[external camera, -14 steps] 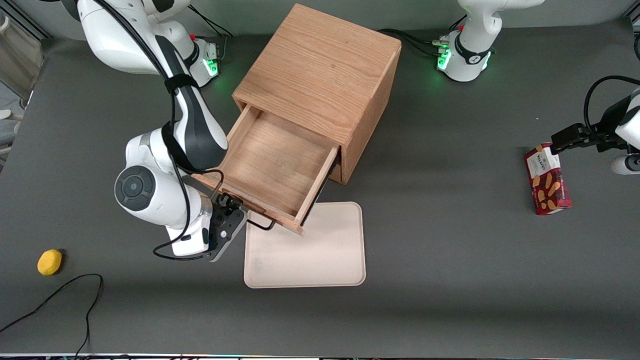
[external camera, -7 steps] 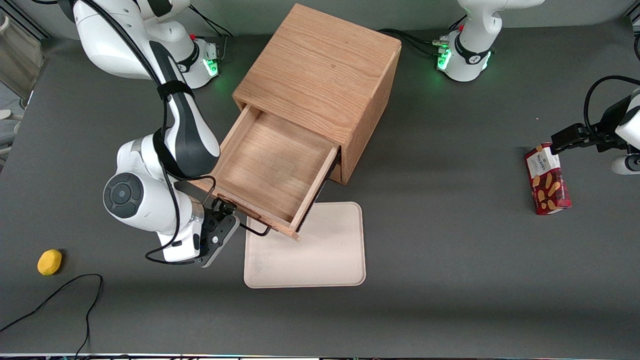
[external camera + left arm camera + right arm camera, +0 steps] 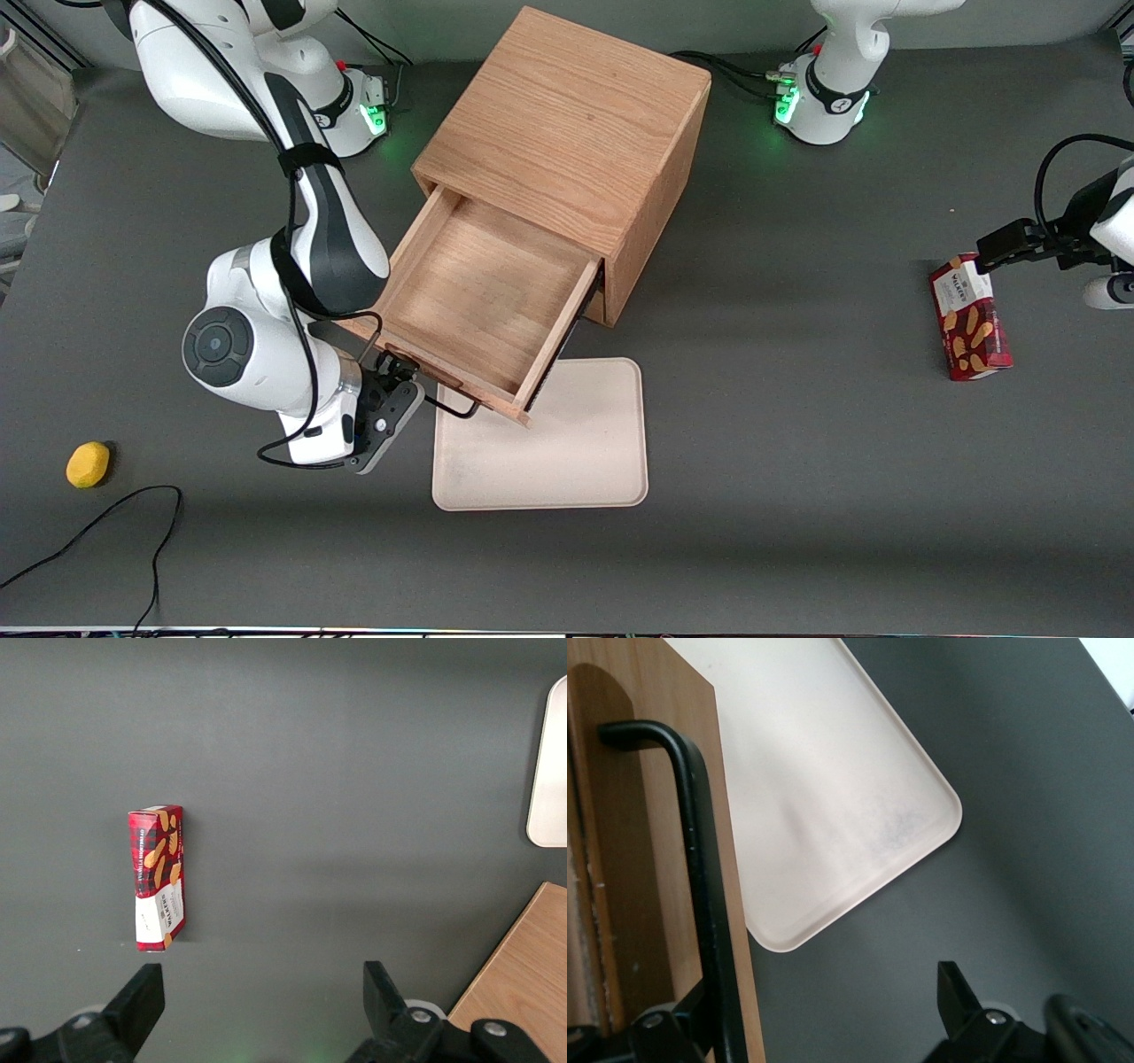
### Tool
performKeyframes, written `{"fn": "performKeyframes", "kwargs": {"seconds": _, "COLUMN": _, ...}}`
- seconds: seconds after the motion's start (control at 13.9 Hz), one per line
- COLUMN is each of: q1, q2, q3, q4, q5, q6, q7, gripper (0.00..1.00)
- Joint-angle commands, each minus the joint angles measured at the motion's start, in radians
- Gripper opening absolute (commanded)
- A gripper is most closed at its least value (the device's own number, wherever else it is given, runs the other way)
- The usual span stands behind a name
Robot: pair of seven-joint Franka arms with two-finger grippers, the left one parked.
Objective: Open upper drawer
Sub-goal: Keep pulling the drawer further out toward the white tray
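Upper drawer (image 3: 483,301): pulled well out of cabinet (image 3: 576,151).
Gripper (image 3: 409,383), at the drawer's 7 o'clock, is spread wide; handle (image 3: 700,877) apparently released, the pull judged done.

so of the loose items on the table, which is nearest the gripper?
The cream tray, lying in front of the open upper drawer right beside the gripper. The yellow lemon and red biscuit box lie much farther.
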Motion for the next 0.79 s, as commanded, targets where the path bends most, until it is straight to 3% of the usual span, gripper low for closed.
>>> {"fn": "performKeyframes", "kwargs": {"seconds": 0.0, "q1": -0.033, "q2": 0.029, "q3": 0.007, "q4": 0.06, "q5": 0.023, "q6": -0.01, "q7": -0.045, "gripper": 1.0}}
{"fn": "performKeyframes", "kwargs": {"seconds": 0.72, "q1": -0.033, "q2": 0.018, "q3": 0.007, "q4": 0.091, "q5": 0.057, "q6": -0.059, "q7": -0.039, "gripper": 1.0}}
